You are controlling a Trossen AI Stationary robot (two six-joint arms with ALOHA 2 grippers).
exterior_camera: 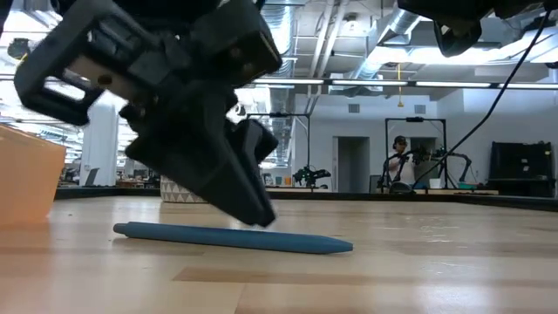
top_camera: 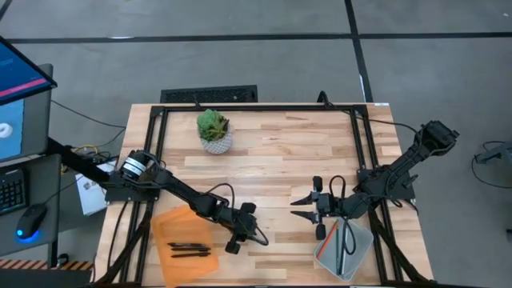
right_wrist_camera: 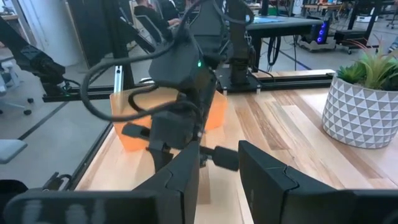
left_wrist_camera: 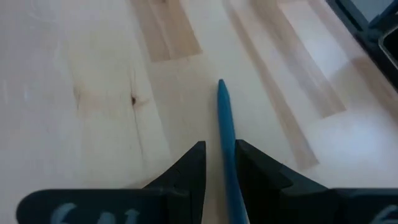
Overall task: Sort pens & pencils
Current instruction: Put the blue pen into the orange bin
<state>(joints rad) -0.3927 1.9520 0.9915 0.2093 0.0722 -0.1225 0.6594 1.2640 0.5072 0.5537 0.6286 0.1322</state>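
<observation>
A blue pen [exterior_camera: 235,237] lies flat on the wooden table; in the left wrist view the blue pen [left_wrist_camera: 227,134] runs between my fingers. My left gripper [top_camera: 242,232] [left_wrist_camera: 221,171] is open and stands over the pen near the table's near edge, one finger on each side. Several black pens [top_camera: 190,248] lie in the orange tray [top_camera: 172,224]. Thin pencils [top_camera: 342,248] lie in the grey tray [top_camera: 362,238]. My right gripper [top_camera: 306,206] [right_wrist_camera: 217,168] hovers open beside the grey tray and holds nothing. My left gripper straddles the blue pen's rear half [left_wrist_camera: 231,180], slanting down from above with the fingers along it. One finger [left_wrist_camera: 252,168] stands right at the pen's side and the other [left_wrist_camera: 196,165] a little apart. Whether either touches it I cannot tell. The pen lies on the table.
A potted plant [top_camera: 214,132] [right_wrist_camera: 360,106] stands at the far left of the table. The black frame rails [top_camera: 256,107] run along the table's edges. Bare wood lies between the two grippers and toward the far side. A person [exterior_camera: 399,161] stands in the room beyond.
</observation>
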